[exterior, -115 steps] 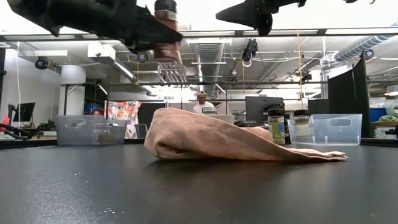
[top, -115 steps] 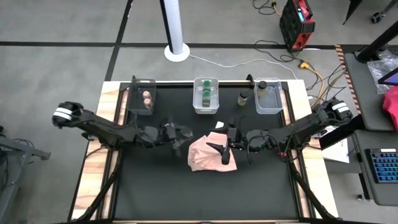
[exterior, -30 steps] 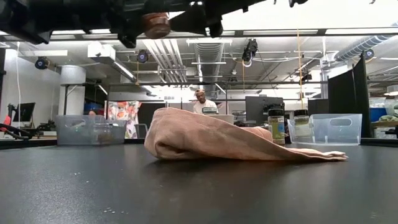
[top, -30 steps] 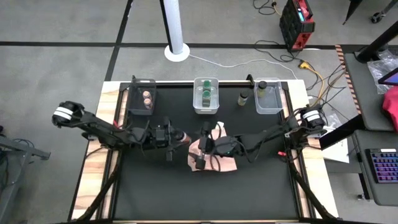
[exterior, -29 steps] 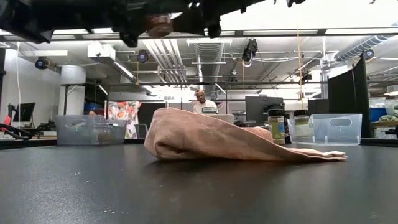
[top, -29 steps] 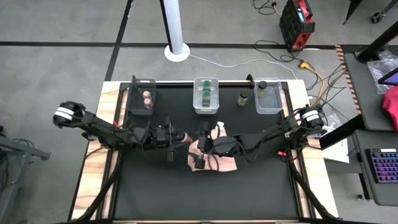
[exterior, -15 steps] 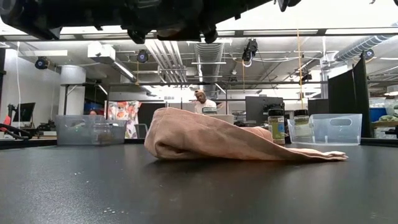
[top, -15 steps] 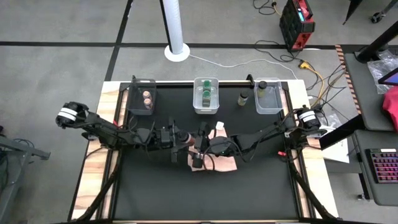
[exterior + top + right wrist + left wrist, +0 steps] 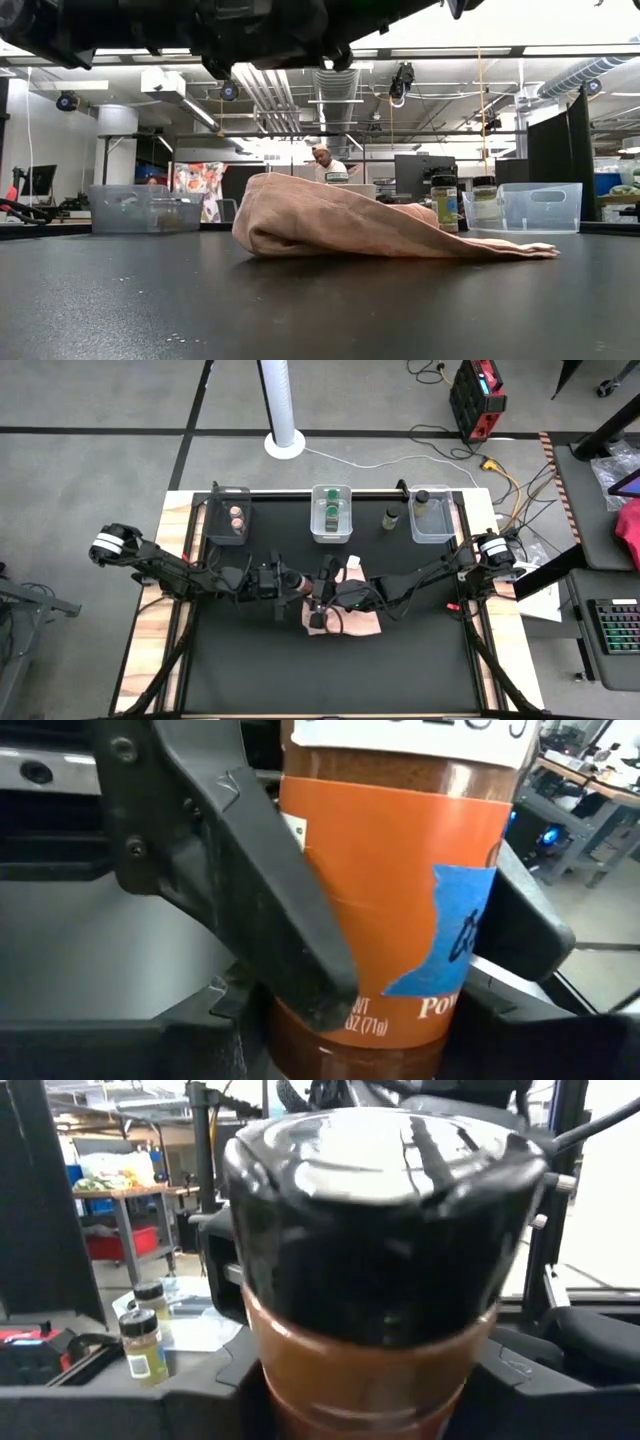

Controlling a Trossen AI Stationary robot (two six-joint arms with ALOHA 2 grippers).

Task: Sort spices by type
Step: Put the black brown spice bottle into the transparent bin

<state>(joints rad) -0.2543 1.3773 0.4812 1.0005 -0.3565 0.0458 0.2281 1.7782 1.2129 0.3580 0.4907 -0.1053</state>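
fingers (image 9: 520, 925) of the right gripper (image 9: 318, 592) pressed on either side of an orange-labelled spice jar (image 9: 400, 910), and a dark finger of the left gripper (image 9: 288, 582) lay slanted across the same label. seen from the left wrist, that jar showed a black lid over brown contents, seated snugly between the left gripper's own fingers (image 9: 235, 1380) with no gap visible. both grippers met in the air just above the near-left part of the pink cloth (image 9: 350, 622), so the jar hung over the cloth's left edge, clear of the table (image 9: 330, 670). the cloth lay crumpled in a low heap at the middle of the table. beyond the cloth, along the far edge, stood three clear bins: the left bin (image 9: 228, 538) with tan-lidded jars (image 9: 236, 518), the middle bin (image 9: 331, 538) straight behind the cloth with green-lidded jars (image 9: 331, 510), and the right bin (image 9: 432, 532) with one dark-lidded jar (image 9: 422, 497). a loose jar (image 9: 391, 517) stood on the table between the middle and right bins. farther off behind the cloth, in the room, a person (image 9: 322, 160) was partly visible.
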